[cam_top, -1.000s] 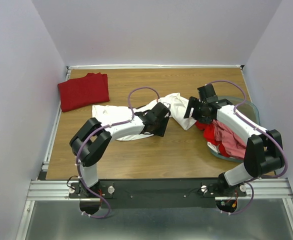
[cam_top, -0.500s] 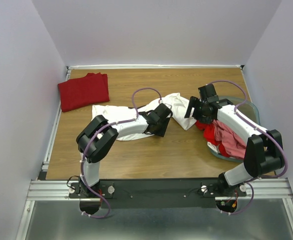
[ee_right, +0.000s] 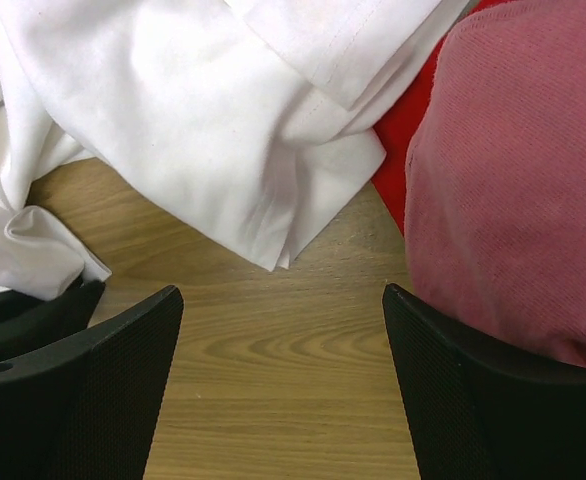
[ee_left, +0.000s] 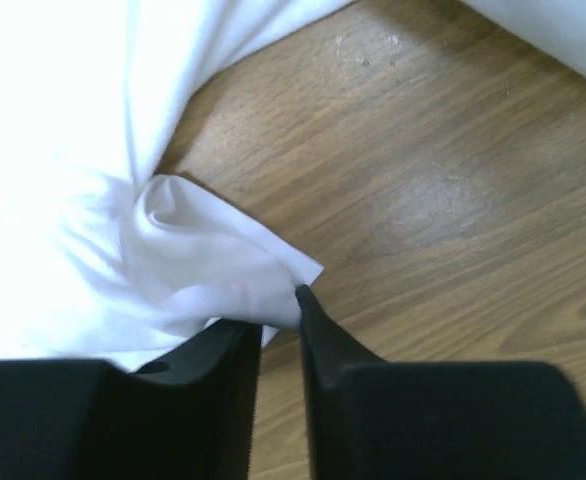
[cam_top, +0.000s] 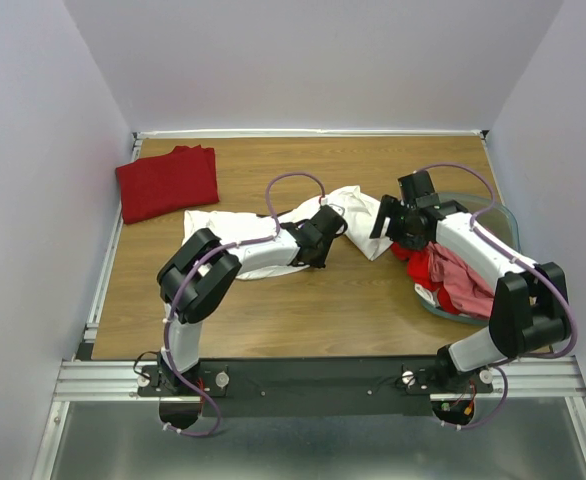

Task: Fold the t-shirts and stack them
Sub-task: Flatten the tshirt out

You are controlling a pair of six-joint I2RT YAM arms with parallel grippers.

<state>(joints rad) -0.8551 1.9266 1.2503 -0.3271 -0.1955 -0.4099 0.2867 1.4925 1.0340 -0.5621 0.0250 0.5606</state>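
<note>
Corner pinch on white shirt [cam_top: 218, 225], mid-bench. Left claw [ee_left: 279, 308] stands narrow with the shirt corner between its tips; whether the hold is firm cannot be told. Right claw [ee_right: 281, 293] is wide and empty, over bare bench [cam_top: 323, 300] beside the shirt's right end.

Judgement: seat corner deeper before lifting, take one layer only, draw slowly so cloth spreads flat.

Shirt lies crumpled, long axis left-to-right, right end toward bin [cam_top: 501, 212] at right edge. Collar direction unclear.

Soft white cloth t-shirt [ee_left: 73, 200], matt wood table [ee_left: 423, 200]
</note>
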